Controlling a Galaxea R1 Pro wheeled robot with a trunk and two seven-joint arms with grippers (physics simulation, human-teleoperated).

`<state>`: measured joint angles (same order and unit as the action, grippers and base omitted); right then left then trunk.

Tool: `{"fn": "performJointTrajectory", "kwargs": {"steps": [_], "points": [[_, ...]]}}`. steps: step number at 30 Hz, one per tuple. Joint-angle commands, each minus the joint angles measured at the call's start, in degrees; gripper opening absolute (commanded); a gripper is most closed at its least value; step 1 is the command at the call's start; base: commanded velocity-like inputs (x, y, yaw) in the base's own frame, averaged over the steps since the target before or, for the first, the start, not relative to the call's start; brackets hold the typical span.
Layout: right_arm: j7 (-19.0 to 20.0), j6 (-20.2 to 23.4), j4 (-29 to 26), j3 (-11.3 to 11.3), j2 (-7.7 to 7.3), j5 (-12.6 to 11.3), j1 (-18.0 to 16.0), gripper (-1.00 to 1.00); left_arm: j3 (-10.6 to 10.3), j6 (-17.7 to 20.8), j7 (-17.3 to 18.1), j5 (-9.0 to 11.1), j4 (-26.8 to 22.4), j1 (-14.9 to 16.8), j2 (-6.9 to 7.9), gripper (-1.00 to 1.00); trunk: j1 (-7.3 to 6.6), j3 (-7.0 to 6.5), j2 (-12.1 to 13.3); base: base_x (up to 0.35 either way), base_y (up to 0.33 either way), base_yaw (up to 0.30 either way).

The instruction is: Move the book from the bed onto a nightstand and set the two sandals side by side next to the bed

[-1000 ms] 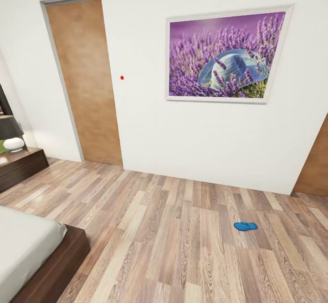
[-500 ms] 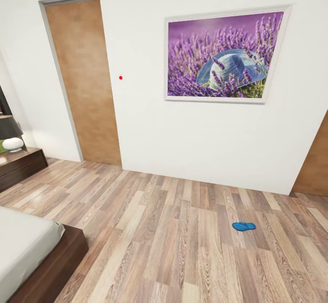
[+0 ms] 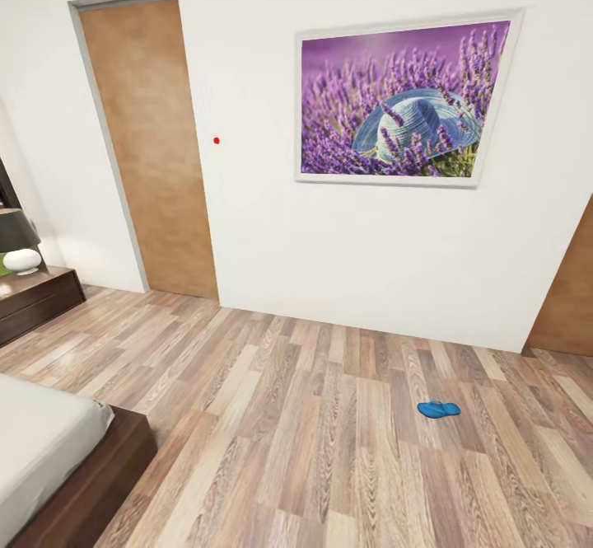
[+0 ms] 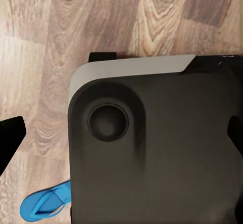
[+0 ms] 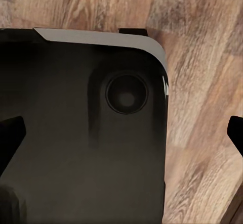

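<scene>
A bedroom seen from the robot's head camera. A white wall point(image 3: 280, 235) faces the viewer, with a brown wooden door point(image 3: 148, 152) at the left and a framed lavender picture point(image 3: 401, 103) showing a blue hat at the right. A small red dot point(image 3: 217, 141) sits on the wall between them. The floor point(image 3: 313, 433) is light-brown wood planks.

One blue sandal point(image 3: 438, 409) lies flat on the floor at the right, well apart from the bed point(image 3: 49, 449), whose pale mattress corner and dark brown frame fill the lower left corner. At the far left edge stands a dark wooden cabinet point(image 3: 37, 301) with a dark-shaded, white-based lamp point(image 3: 18, 243) on its surface.

In the left wrist view, a second blue sandal point(image 4: 45, 204) lies on the planks, partly hidden behind the robot's dark base point(image 4: 157, 148). The left fingers point(image 4: 9, 140) show as dark tips at both edges of the picture, wide apart and holding nothing.

In the right wrist view, the same dark base point(image 5: 81, 133) sits over the planks, and the right fingers point(image 5: 10, 138) likewise stand wide apart at both edges, holding nothing.
</scene>
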<state>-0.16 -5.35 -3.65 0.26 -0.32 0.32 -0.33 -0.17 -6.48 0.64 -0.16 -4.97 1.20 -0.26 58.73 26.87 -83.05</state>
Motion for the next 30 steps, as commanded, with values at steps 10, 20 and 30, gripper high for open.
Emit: {"fn": "performJointTrajectory", "kwargs": {"steps": [10,20,30], "points": [[-0.02,-0.19,0.01,0.1,0.04,0.03,-0.04,1.0,0.0,-0.35,0.07,-0.02,0.05,0.04,0.0,1.0,0.0,0.06,-0.03,0.0,-0.05,0.0],[0.0,-0.19,0.04,0.13,0.05,0.07,-0.05,1.0,0.0,-0.44,0.07,-0.02,0.05,0.04,0.0,1.0,0.0,0.06,-0.03,0.0,-0.038,-0.005],[0.06,-0.19,0.04,0.13,0.03,0.11,-0.03,1.0,0.0,-1.21,0.07,0.03,0.05,0.04,0.0,1.0,0.0,0.06,-0.03,0.0,-0.004,-0.143]]}}
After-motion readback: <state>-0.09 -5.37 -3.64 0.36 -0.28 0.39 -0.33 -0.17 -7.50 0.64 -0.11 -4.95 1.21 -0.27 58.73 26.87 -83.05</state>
